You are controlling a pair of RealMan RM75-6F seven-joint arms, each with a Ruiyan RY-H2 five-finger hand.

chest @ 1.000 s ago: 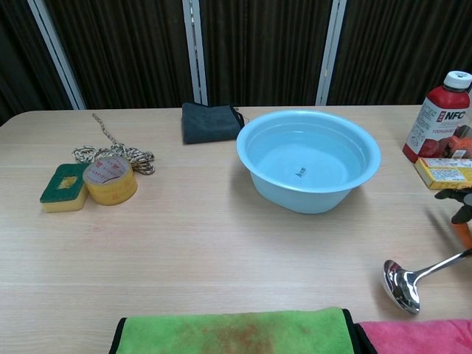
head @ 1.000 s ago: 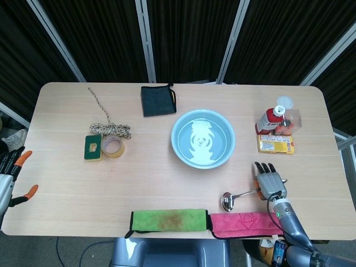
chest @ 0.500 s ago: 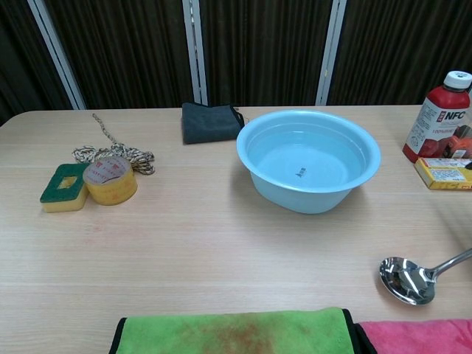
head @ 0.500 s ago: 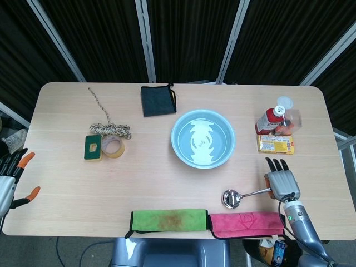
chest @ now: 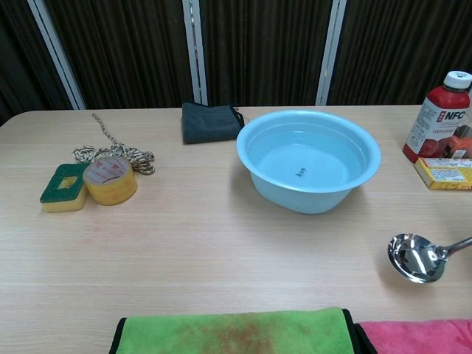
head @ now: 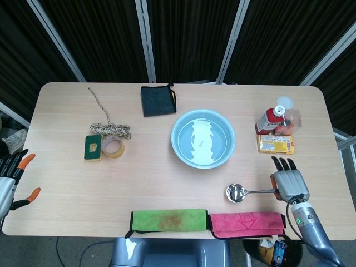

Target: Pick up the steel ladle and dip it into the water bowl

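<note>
1. Head view: my right hand (head: 287,181) sits at the table's (head: 167,178) near right edge, over the handle end of the steel ladle (head: 247,192). Three fingers (head: 282,164) lie straight and side by side, pointing away from me. I cannot tell from above whether the thumb underneath pinches the handle. The ladle's cup sits between the hand and the water bowl (head: 202,139), just beyond the pink cloth (head: 245,223), mouth up. I judge that this upward lift keeps the cup ready for a short swing to the bowl.

2. Head view, left edge: my left hand (head: 12,179) hangs off the table, fingers apart and holding nothing, kept clear of the work.

3. Chest view: only the ladle's cup (chest: 417,257) and a stub of handle show, near the right border. The bowl (chest: 308,158), holding water, stands well apart beyond it. Neither hand shows here, so I cannot confirm the grip.
</note>
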